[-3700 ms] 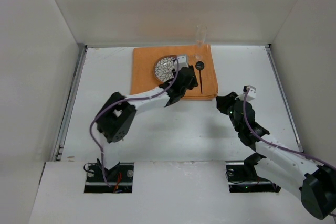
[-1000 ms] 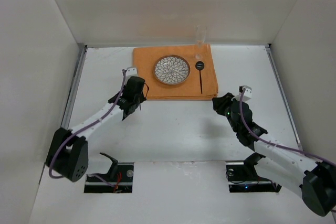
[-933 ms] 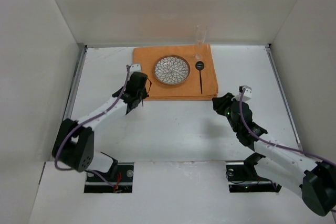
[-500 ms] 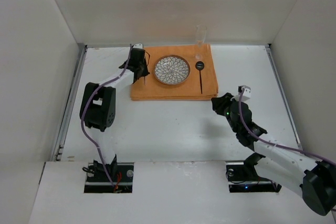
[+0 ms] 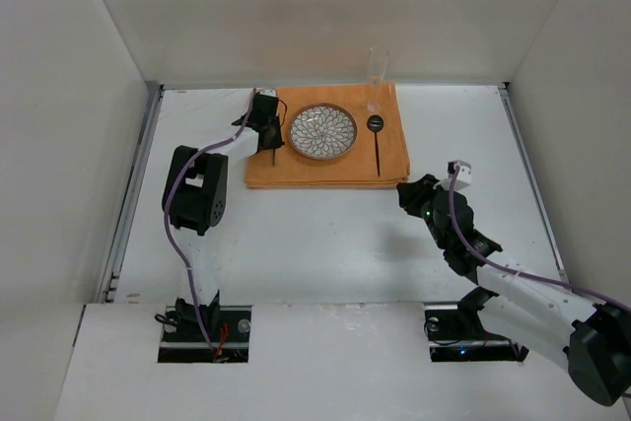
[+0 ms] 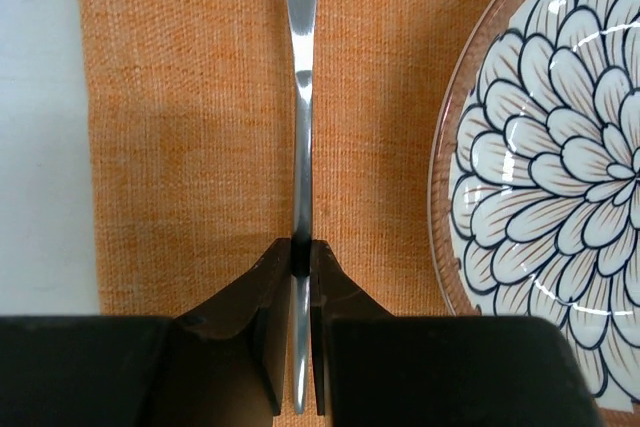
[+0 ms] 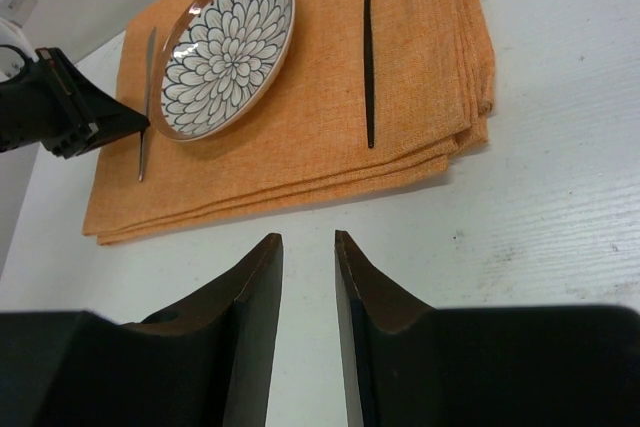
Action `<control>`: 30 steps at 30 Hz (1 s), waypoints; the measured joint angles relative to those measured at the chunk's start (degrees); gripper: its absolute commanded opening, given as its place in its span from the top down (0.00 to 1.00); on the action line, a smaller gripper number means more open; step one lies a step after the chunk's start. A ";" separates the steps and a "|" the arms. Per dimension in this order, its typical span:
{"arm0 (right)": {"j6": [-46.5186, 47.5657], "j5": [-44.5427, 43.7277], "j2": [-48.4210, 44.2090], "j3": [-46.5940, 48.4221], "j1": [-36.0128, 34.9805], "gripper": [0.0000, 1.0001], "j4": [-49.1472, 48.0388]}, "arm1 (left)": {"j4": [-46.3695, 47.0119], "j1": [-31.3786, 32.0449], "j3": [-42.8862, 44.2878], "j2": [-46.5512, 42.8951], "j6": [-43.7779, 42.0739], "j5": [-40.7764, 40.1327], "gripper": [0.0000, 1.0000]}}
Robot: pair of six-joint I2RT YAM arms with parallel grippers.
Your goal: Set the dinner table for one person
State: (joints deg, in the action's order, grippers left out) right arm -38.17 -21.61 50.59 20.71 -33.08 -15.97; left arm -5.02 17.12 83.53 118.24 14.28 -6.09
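The white dinner table carries an orange mat at the back middle. On the mat sit a flower-patterned plate and, to its right, a black spoon. My left gripper is low over the mat's left strip. It is shut on the handle of a slim silver utensil that lies along the mat beside the plate. My right gripper is open and empty above the bare table, just in front of the mat's near right corner. The plate, spoon and utensil lie ahead of it.
A clear glass stands at the mat's back right edge against the rear wall. Metal rails run along the table's sides, and white walls close in on three sides.
My left arm has swung from over the plate down to the mat's left strip beside the plate. The right arm has barely moved.
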 measured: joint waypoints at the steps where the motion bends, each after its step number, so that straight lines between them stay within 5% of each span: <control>1: 0.00 0.00 0.00 0.00 0.00 0.66 0.00 | 0.00 0.02 0.52 0.35 -0.09 -0.04 0.95; 7: 0.02 0.00 -0.28 0.00 0.00 0.63 0.02 | -0.94 0.04 1.49 1.88 -0.42 -1.66 0.88; 17: 0.02 0.00 -0.44 0.00 0.00 0.59 -0.04 | -1.88 0.92 1.18 1.07 -0.22 -6.16 0.59; 22: 0.02 0.00 -0.44 0.00 0.00 0.59 -0.04 | -0.70 3.06 -4.94 -7.04 2.40 -9.90 0.45; 23: 0.02 0.00 -0.44 0.00 0.00 0.58 -0.04 | 0.04 3.67 -6.95 -9.75 3.30 -10.47 0.33; 24: 0.02 0.00 -0.44 0.00 0.00 0.58 -0.04 | 0.74 4.33 -8.92 -12.72 4.17 -10.95 0.00; 30: 0.02 0.00 -0.79 0.00 0.00 0.53 -0.07 | 6.38 8.76 -18.67 -27.32 8.96 -12.22 0.00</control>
State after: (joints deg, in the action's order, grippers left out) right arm -38.15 -21.61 49.80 20.71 -33.08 -16.03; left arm 1.37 25.89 64.86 90.91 23.24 -18.31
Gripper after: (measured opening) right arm 0.453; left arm 0.997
